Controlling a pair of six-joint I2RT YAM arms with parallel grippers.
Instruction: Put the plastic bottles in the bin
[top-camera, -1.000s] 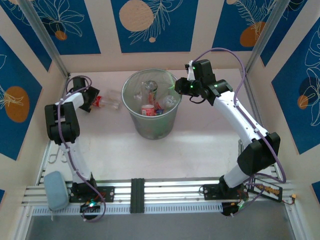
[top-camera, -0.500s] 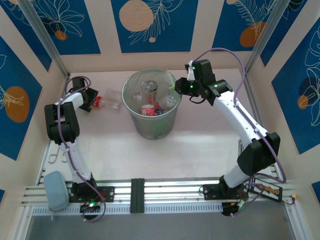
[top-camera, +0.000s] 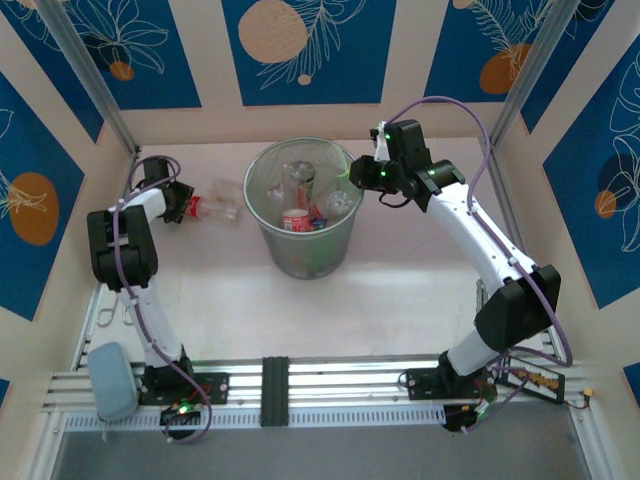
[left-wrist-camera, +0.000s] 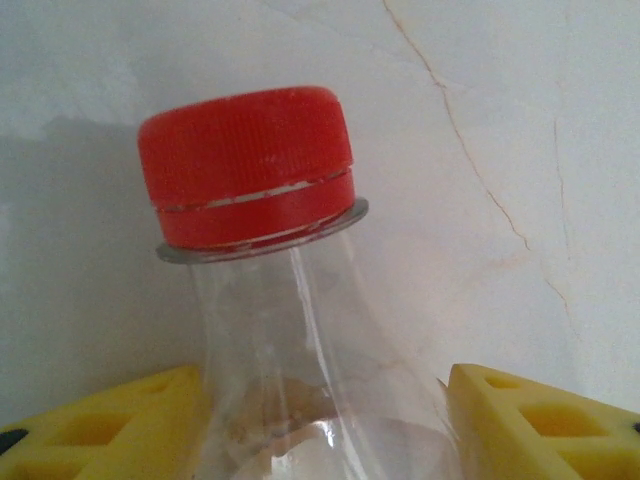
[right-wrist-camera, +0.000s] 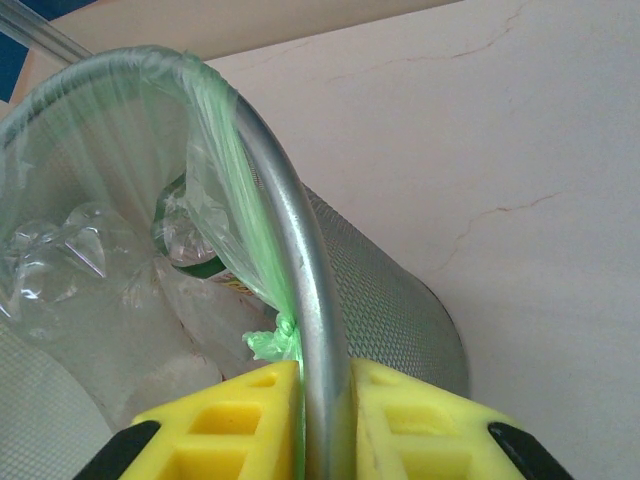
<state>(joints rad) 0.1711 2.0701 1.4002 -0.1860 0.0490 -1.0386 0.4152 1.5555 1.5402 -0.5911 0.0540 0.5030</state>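
We find no writing that we can read. The red label on a bottle (top-camera: 296, 220) inside the bin (top-camera: 300, 262) is too small to make out, as is the yellow sticker (top-camera: 531, 378) by the right arm's base.

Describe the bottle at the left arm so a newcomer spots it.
Find the round mesh bin at the table's far middle. Left of it, one clear bottle lies on its side, red cap pointing at the left gripper. Another clear bottle lies just behind it, outside the bin; the other bottles are inside.
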